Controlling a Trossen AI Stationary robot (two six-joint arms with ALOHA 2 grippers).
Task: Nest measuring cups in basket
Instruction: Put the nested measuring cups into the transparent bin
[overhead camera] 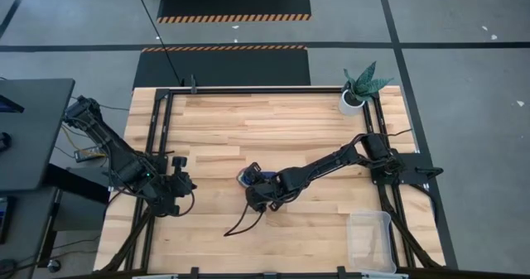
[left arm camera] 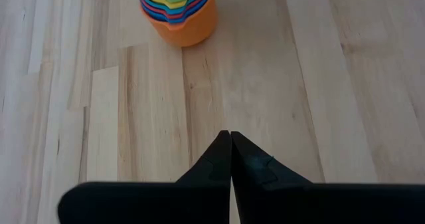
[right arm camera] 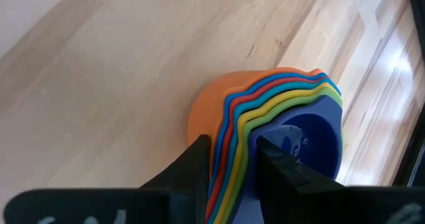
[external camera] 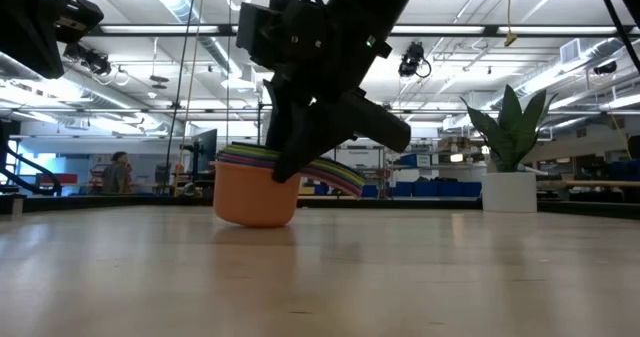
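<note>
The measuring cups (right arm camera: 265,111) are nested in one stack, the orange one outermost and the dark blue innermost. The stack stands near the table's middle (overhead camera: 248,176) and rests on the orange cup's bottom (external camera: 255,202); its handles (external camera: 335,175) stick out sideways. My right gripper (right arm camera: 236,161) is shut on the stack, coming from the table's right. My left gripper (left arm camera: 230,141) is shut on nothing and waits above the table near its left edge (overhead camera: 184,184); the stack (left arm camera: 179,11) shows ahead of it. The clear basket (overhead camera: 370,239) stands at the near right corner. My right gripper pinches the stacked handles and rim edges (right arm camera: 229,177) of the nested cups between its two fingers, one finger (right arm camera: 199,167) on the orange side and the other (right arm camera: 279,161) on the dark blue side. The fingers slant down from the table's right. The orange cup's bottom appears to rest on the table.
A white pot with a green plant (overhead camera: 354,97) stands at the far right corner. A dark cable (overhead camera: 240,225) hangs from my right arm near the stack. Bare wooden tabletop (overhead camera: 315,229) lies between the stack and the basket.
</note>
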